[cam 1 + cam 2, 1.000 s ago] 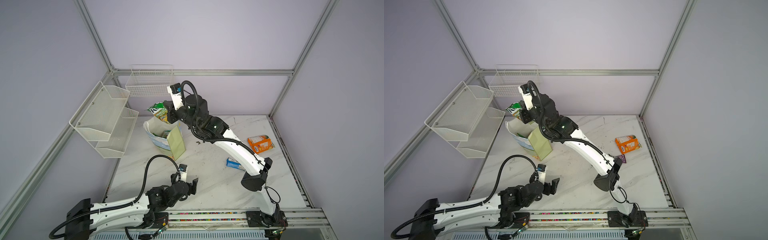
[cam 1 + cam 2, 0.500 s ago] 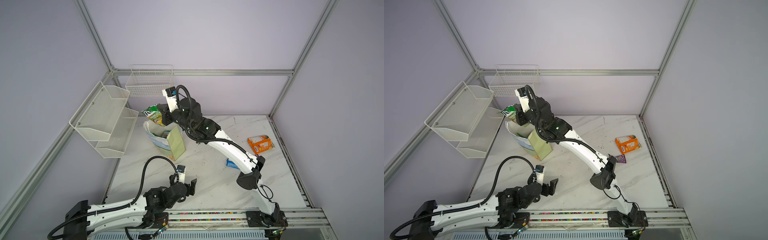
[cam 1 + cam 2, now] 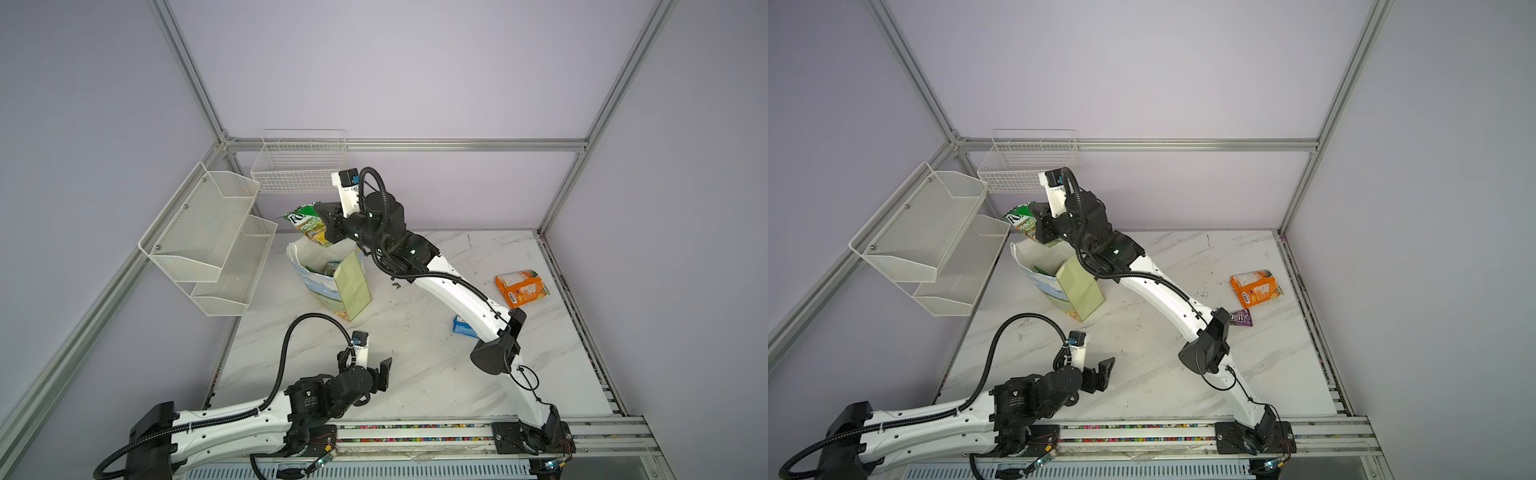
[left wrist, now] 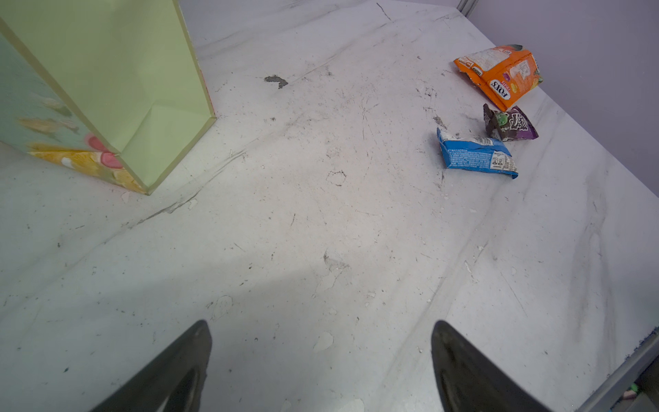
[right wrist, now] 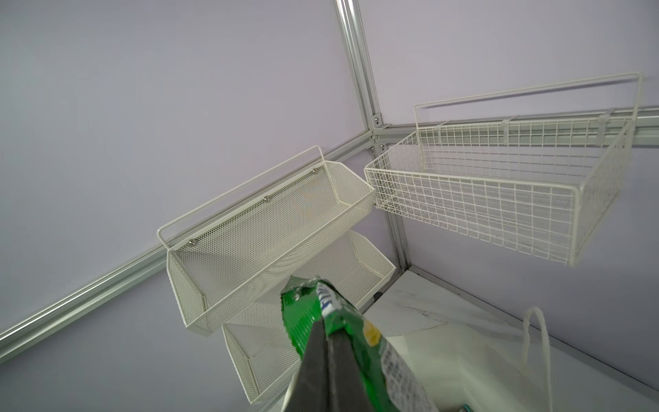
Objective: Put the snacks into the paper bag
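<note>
The paper bag (image 3: 353, 286) (image 3: 1079, 291) stands upright at the back left of the table, mouth open, with a teal packet (image 3: 330, 268) showing inside. Just above its rim my right gripper (image 3: 328, 224) (image 3: 1040, 226) (image 5: 326, 342) is shut on a green snack packet (image 3: 306, 222) (image 3: 1022, 220) (image 5: 342, 321). On the right of the table lie an orange packet (image 3: 521, 287) (image 4: 499, 73), a blue packet (image 3: 461, 326) (image 4: 476, 157) and a dark purple wrapper (image 3: 1241, 319) (image 4: 510, 125). My left gripper (image 3: 380, 372) (image 4: 321, 323) hovers open and empty near the table's front.
Two white mesh shelves (image 3: 203, 232) (image 5: 264, 232) hang on the left wall, and a white wire basket (image 3: 299, 166) (image 5: 499, 199) on the back wall, both close to the right gripper. The bag's white string handle (image 5: 535, 339) stands up at its rim.
My right gripper has carried the green packet a little to the left, over the bag's far rim. The left arm has barely moved.
</note>
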